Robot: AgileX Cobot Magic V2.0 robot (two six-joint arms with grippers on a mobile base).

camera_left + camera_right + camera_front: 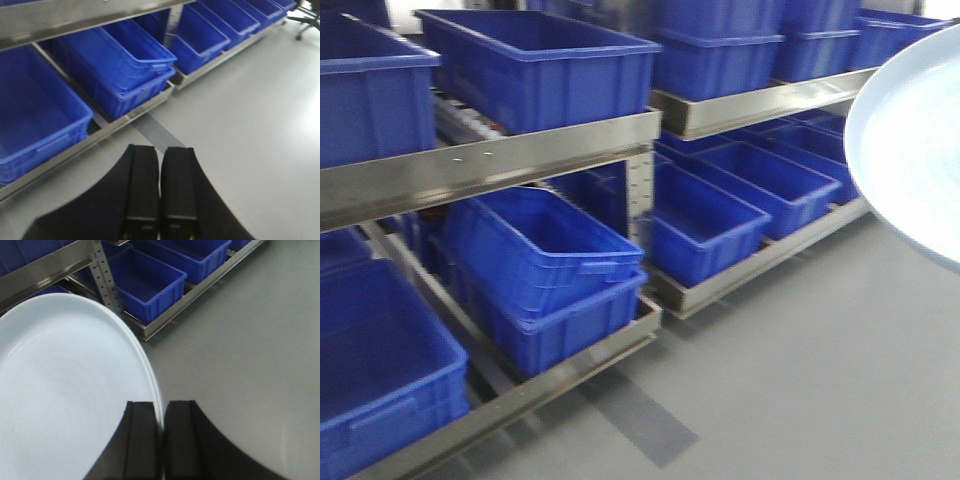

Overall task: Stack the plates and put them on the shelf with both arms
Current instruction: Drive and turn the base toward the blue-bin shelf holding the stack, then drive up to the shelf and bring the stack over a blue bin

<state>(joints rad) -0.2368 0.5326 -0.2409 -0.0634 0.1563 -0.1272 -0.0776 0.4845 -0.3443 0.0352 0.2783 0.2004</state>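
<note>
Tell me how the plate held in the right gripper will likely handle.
The plate looks rigid, so it probably won't flex. Its glossy surface seems slippery, and the right gripper pinches only its rim, so it could pivot or slide. Likely breakable if dropped.

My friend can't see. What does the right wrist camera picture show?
The right gripper pinches the rim of a big pale bluish-white plate above a grey floor. Behind it, blue bins sit on a low metal shelf.

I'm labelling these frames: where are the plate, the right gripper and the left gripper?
plate point(65, 385), right wrist view, its pale inner surface.
right gripper point(163, 410), right wrist view, between fingertips at the plate's rim.
left gripper point(160, 152), left wrist view, between its closed fingertips.
</note>
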